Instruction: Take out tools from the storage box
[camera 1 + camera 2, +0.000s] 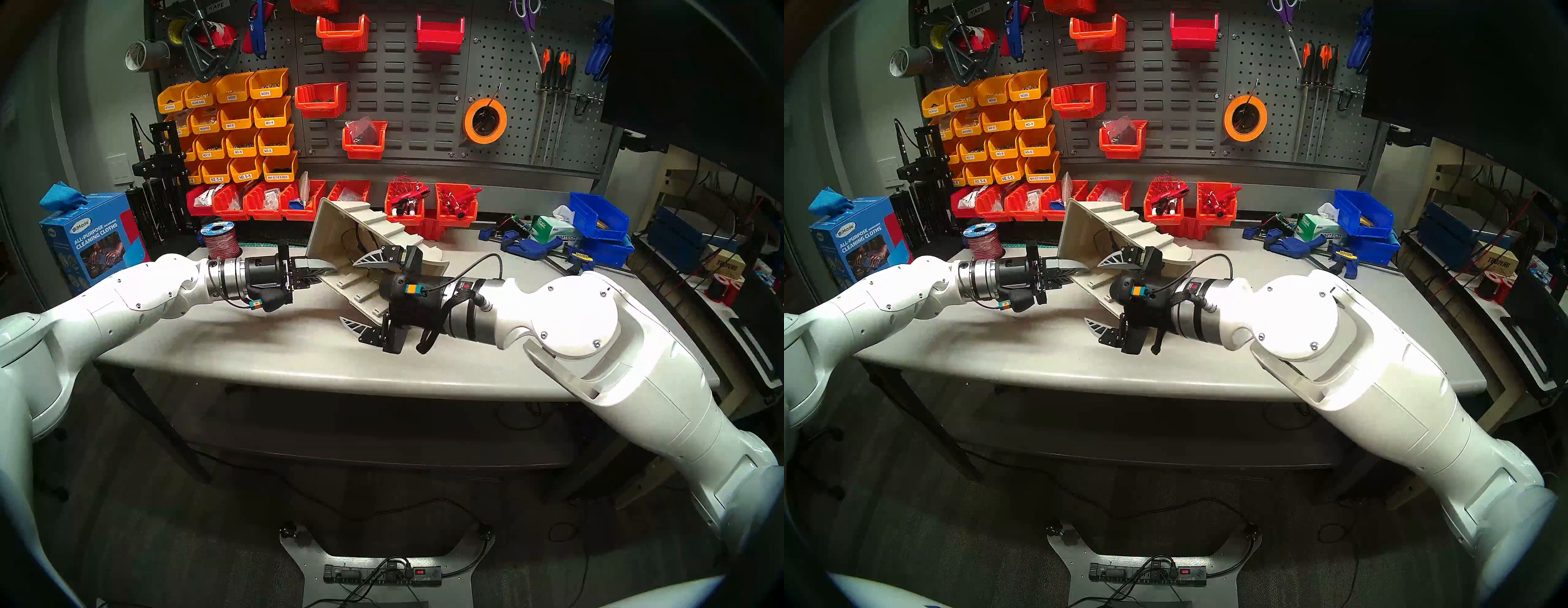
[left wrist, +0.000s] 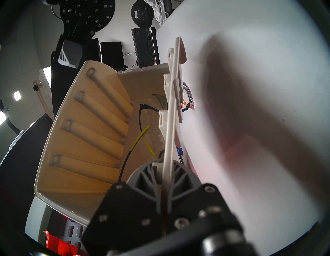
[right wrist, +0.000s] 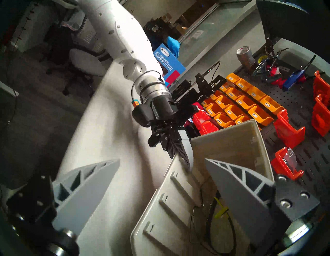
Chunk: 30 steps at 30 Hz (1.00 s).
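Nearest to us in the head view, our right gripper sits at mid-frame with its two grey, ribbed, wedge-shaped fingers spread as wide as they go, one above and one below the near end of the storage box; they hold nothing, and whether either finger touches the plastic we cannot tell. In the right wrist view the same two fingers fill the lower corners, the box's ribbed wall lying between them.

Just left of centre, our left gripper reaches in level, its fingers pinched tight on the thin edge of the box's side wall; the left wrist view shows that white edge running straight between the closed grey fingers.

The box is smooth beige plastic with raised ribs and small slots on its side walls. It is tipped over on the matte grey table, its open mouth turned toward us.

Inside it we see safety glasses: thin black arms, yellow accents, clear curved lenses. How many pairs there are we cannot count.

Farther back stands a dark pegboard with glossy orange bins and red bins.
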Motion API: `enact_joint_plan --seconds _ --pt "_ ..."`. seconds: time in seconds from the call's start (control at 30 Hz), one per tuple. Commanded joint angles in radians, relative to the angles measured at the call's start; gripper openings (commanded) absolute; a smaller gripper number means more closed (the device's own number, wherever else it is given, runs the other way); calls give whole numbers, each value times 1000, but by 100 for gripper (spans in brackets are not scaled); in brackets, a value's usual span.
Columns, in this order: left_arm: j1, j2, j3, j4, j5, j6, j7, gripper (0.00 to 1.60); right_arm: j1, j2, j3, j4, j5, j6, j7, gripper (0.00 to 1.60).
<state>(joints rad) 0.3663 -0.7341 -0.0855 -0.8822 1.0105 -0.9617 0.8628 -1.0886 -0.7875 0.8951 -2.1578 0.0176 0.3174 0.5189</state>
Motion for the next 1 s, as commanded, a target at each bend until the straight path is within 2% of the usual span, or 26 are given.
enact_joint_plan --seconds 0.0,0.37,0.5,0.6,0.63,0.7,0.97 --pt "-38 1 -4 -4 -15 2 61 0 22 -13 -2 3 -84 23 -64 160" --pt "-45 0 10 -1 -17 2 69 0 21 -42 -14 2 -160 61 -134 160" --pt "-48 -1 17 0 -18 2 74 0 24 -44 -18 -1 -175 78 -135 152" --pt "-50 -1 20 1 -18 2 76 0 29 -38 -23 -4 -182 83 -123 147" --pt "-51 -1 21 1 -19 2 76 0 30 -36 -24 -5 -183 86 -120 130" --pt "-52 -1 24 2 -19 2 77 0 36 -30 -31 -8 -195 91 -109 115" --pt "-53 -1 25 0 -22 2 72 0 89 11 -79 -15 -250 88 -18 115"
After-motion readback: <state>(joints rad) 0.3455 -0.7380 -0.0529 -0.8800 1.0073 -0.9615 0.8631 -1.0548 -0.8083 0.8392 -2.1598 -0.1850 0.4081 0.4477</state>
